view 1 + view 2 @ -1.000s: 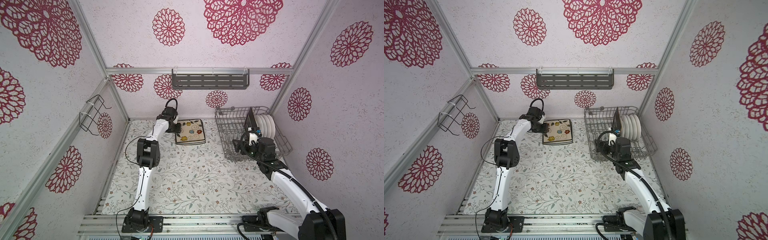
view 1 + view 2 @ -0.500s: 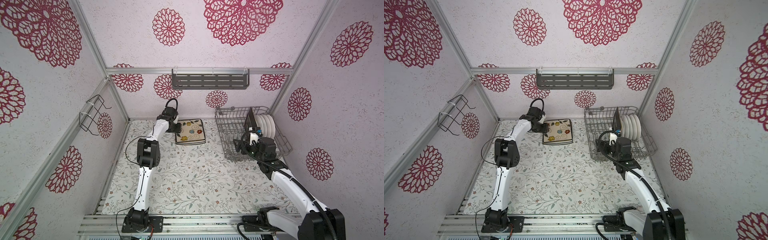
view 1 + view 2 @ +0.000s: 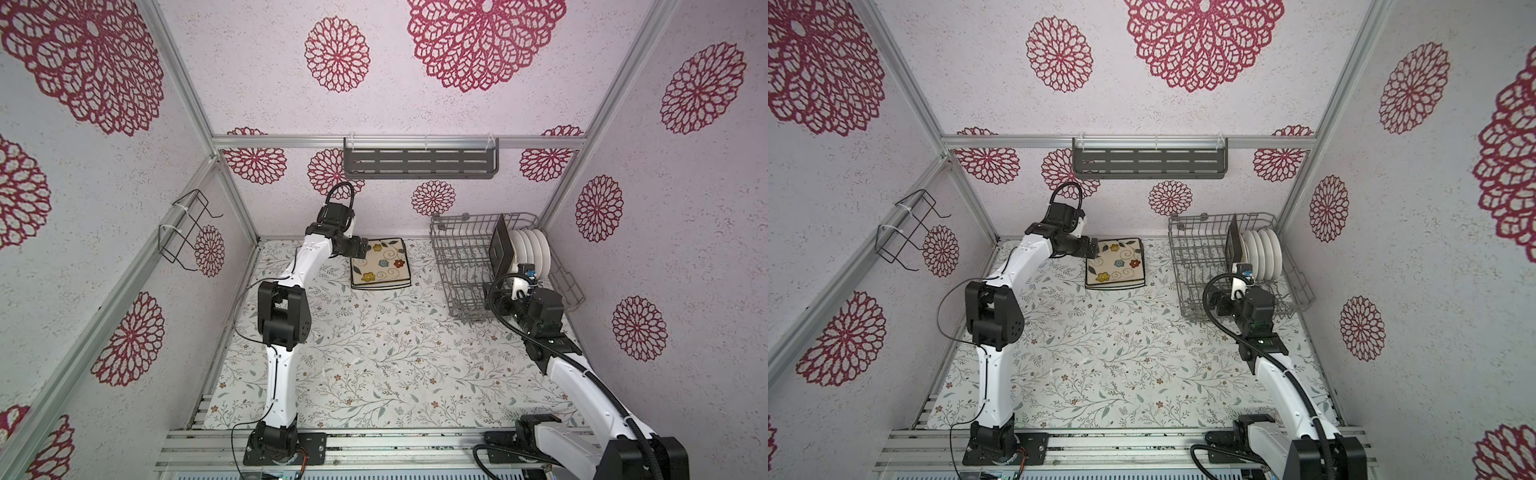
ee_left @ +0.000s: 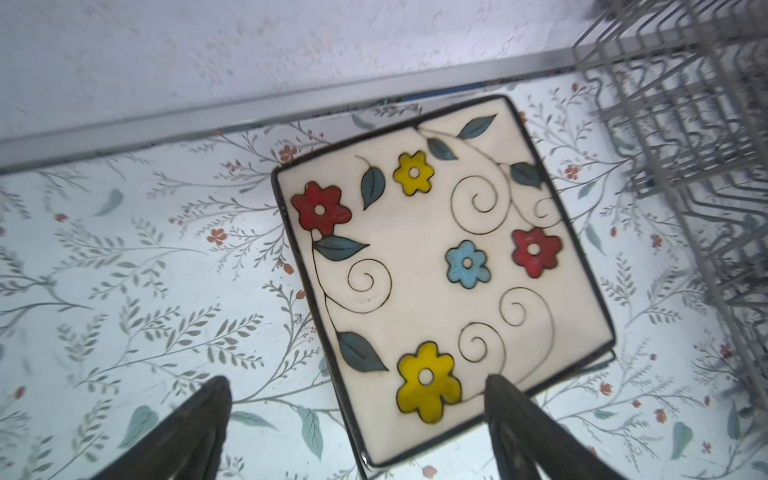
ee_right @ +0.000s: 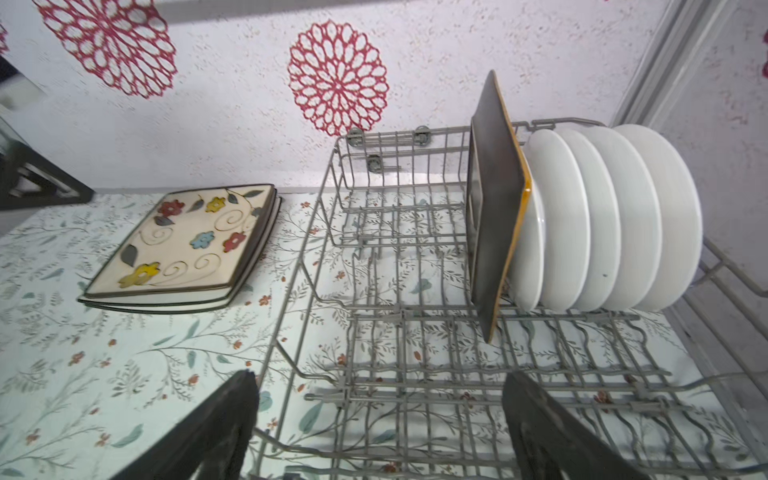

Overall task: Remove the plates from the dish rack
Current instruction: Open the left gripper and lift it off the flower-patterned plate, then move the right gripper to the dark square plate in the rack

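My left gripper [image 4: 356, 380] hangs with jaws spread wide over the stacked cream rectangular flowered plates [image 3: 380, 266] on the table, gripping nothing. My right gripper [image 5: 382, 376], equally wide and empty, faces the grey wire dish rack [image 5: 395, 332]. In the rack, a black square plate [image 5: 492, 208] stands upright against five round white plates [image 5: 602, 216].

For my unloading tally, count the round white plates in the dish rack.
5 round white plates, in one row at the right end of the dish rack, beside the dark square plate, which partly covers the nearest; more may be hidden.
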Tool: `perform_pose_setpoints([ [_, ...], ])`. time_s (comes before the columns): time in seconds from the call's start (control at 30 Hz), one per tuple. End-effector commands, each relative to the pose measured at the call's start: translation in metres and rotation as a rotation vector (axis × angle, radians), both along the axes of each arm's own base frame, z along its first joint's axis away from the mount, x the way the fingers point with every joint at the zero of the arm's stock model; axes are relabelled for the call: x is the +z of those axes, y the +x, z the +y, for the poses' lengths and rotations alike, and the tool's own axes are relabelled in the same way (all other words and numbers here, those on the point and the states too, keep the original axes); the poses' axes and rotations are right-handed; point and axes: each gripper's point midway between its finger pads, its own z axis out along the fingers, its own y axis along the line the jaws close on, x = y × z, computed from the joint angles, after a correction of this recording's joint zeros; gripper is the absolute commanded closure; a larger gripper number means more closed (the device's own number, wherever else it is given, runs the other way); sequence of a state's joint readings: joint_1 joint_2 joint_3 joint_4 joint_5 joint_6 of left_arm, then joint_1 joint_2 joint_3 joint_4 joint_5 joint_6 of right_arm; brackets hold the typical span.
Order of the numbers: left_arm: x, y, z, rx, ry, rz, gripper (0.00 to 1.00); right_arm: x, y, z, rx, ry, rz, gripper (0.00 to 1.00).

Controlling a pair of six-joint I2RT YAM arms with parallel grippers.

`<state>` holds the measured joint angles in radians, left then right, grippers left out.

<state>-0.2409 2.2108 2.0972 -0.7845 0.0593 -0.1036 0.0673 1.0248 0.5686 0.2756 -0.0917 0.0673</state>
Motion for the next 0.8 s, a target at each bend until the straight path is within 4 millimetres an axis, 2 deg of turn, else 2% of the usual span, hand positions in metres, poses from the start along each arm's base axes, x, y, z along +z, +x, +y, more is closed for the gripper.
perform_pose_setpoints([
  [0.0,0.032,-0.011,0.000,-0.012,0.043,-0.076,0.03,0.028,0.011,-0.007,0.011,-0.054,-0.150,0.04],
  [0.13,0.060,-0.034,-0.001,-0.010,0.045,-0.139,0.03,0.025,0.014,-0.010,0.033,-0.090,-0.210,0.04],
  [0.17,0.080,-0.043,-0.001,-0.009,0.043,-0.184,0.03,0.023,0.015,-0.011,0.031,-0.097,-0.228,0.04],
  [0.2,0.087,-0.049,-0.001,-0.009,0.047,-0.207,0.03,0.021,0.016,-0.012,0.031,-0.101,-0.239,0.04],
  [0.3,0.111,-0.070,0.000,-0.020,0.037,-0.270,0.03,0.016,0.021,-0.014,0.034,-0.097,-0.269,0.10],
  [0.47,0.145,-0.105,0.002,-0.058,-0.005,-0.384,0.03,0.004,0.033,-0.012,0.047,-0.099,-0.288,0.14],
  [0.67,0.170,-0.147,0.004,-0.124,-0.051,-0.530,0.03,-0.004,0.048,-0.017,0.036,-0.104,-0.314,0.16],
  [0.77,0.175,-0.169,0.005,-0.152,-0.072,-0.593,0.03,-0.008,0.058,-0.021,0.032,-0.102,-0.314,0.16],
])
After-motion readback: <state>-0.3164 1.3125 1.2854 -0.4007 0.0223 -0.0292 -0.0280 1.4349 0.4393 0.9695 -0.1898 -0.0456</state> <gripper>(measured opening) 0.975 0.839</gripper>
